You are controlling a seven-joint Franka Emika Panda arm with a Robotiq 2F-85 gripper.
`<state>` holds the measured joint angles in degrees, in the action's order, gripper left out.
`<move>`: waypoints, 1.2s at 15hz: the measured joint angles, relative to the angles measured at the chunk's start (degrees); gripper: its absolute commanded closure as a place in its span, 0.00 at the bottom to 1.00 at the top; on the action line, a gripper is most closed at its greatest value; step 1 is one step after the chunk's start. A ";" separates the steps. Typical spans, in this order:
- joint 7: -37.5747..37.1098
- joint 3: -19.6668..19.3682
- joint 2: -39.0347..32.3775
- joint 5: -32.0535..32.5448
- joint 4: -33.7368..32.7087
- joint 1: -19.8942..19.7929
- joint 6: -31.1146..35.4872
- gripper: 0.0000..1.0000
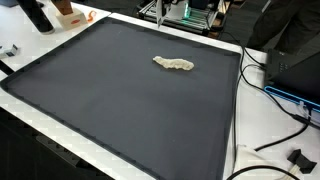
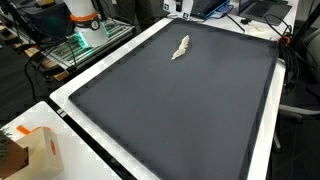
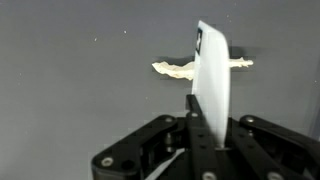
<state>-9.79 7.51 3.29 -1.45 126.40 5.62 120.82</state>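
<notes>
The tool (image 3: 210, 125) is clamped on a thin white flat piece (image 3: 212, 70), holding it upright between the fingers (image 3: 194, 120) in the wrist view. A small dark mark near the piece's top edge is too blurred to read. Just behind it lies 1 pale crumpled strip (image 3: 172, 69), flat on the dark mat (image 1: 120, 105) covering the white desk (image 1: 45, 133). In both exterior views the strip (image 1: 173, 64) (image 2: 180, 47) sits near the mat's far edge.

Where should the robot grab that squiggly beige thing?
Probably its middle, from straight above, pinching across the narrow width: the beige strip lies flat and long on the mat. The gripper holds a white card now.
</notes>
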 measured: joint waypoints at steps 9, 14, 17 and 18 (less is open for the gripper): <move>3.18 0.28 -6.36 0.00 4.47 1.30 14.02 0.99; 5.04 0.29 -8.97 0.00 7.74 1.44 20.15 0.99; 5.86 0.28 -10.02 0.66 9.15 1.45 23.69 0.99; 5.86 0.22 -10.45 1.29 9.43 1.45 24.85 0.99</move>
<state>-3.93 7.73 -7.16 -0.16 135.83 7.07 145.67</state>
